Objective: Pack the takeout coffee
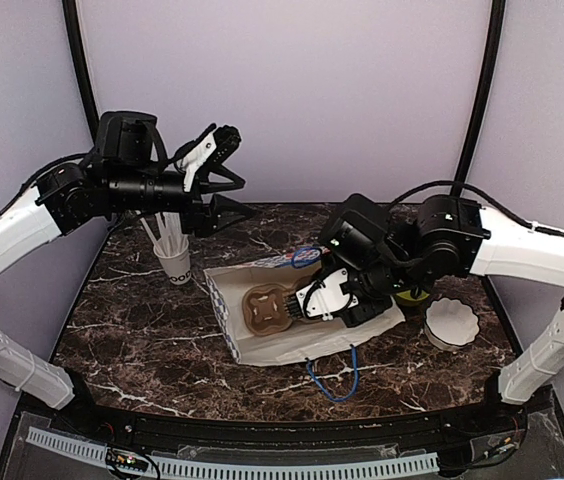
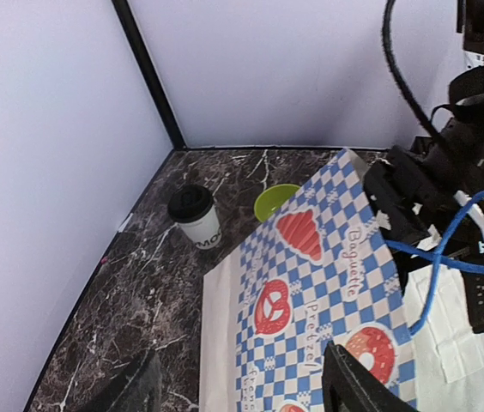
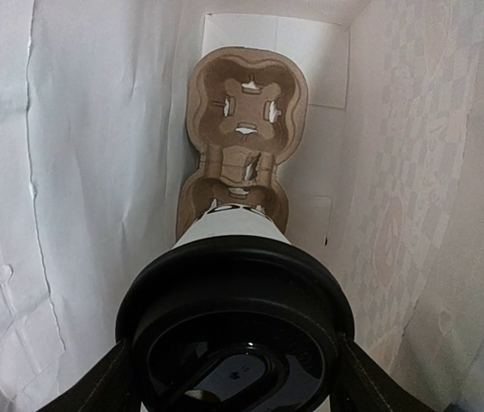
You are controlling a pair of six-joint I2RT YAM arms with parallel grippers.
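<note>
Two cups: lidded cup (image 3: 235,300) pinched by R hand (image 3: 233,382) inside paper bag (image 3: 96,129), at carrier (image 3: 246,103) near slot; other cup (image 2: 196,215) on worktop (image 2: 139,283). L hand (image 2: 242,386) spread, empty.

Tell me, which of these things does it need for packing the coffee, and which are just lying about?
Needed: lidded cup in right gripper; second lidded cup; cardboard carrier; paper bag.
Lying about: cup of straws; green bowl; fluted white cup.
</note>
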